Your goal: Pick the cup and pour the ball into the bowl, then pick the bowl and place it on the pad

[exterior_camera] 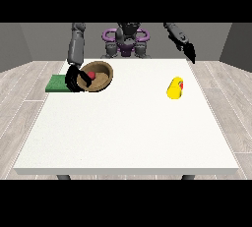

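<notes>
1. My robot hand (pixel 74 79) at the view's left seems curled round the rim of the tilted wooden bowl (pixel 100 76) holding the red ball (pixel 91 74).
2. The bowl is near the counter (pixel 128 132)'s far left corner, beside the green pad (pixel 58 83).
3. The bowl is probably stiff and light; the rim is the place to hold it.

We find no text, label, brand, number or sign that we can read on anything in the front view.
</notes>
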Controlling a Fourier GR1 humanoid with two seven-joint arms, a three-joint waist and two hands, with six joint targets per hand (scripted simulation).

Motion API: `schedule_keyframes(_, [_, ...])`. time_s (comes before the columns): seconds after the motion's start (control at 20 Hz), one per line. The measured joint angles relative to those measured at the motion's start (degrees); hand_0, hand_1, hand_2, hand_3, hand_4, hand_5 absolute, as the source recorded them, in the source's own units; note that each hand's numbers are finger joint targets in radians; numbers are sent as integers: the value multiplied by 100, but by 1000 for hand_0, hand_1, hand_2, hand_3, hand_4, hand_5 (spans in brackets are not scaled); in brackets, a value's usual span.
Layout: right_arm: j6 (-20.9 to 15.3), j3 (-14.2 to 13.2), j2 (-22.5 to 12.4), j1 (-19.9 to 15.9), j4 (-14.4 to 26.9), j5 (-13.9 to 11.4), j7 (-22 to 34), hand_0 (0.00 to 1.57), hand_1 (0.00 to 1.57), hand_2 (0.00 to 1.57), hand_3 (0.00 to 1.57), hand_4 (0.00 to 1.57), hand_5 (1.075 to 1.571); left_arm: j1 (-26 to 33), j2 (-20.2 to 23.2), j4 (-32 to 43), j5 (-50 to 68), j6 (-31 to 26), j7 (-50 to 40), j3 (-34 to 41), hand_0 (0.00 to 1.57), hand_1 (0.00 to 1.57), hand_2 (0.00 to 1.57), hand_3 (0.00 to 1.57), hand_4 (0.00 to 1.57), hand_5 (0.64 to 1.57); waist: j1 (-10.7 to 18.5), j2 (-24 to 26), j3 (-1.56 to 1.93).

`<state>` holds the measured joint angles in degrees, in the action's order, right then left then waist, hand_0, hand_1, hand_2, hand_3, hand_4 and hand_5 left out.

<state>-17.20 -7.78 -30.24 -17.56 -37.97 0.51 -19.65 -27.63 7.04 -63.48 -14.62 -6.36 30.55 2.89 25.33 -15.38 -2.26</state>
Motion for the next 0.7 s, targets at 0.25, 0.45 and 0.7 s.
schedule_keyframes(0.25, [449,565,-547,-76,-200,-450,1280,1571,1571,1571,1571,1528,1567,97,-35,449,73,32,-111,147,0,0,0,0,0,726,-273,490,173])
schedule_keyframes(0.45, [1030,975,-1537,-91,-542,-946,1975,1571,1571,1571,1571,1571,1554,366,-94,793,107,144,-50,260,0,0,0,0,0,732,-691,987,174])
schedule_keyframes(0.7, [1819,1389,-2053,-493,-1224,-1357,2841,1571,1571,1571,1571,1571,1554,691,31,1125,195,264,170,507,0,0,0,0,0,720,-1152,1350,200])
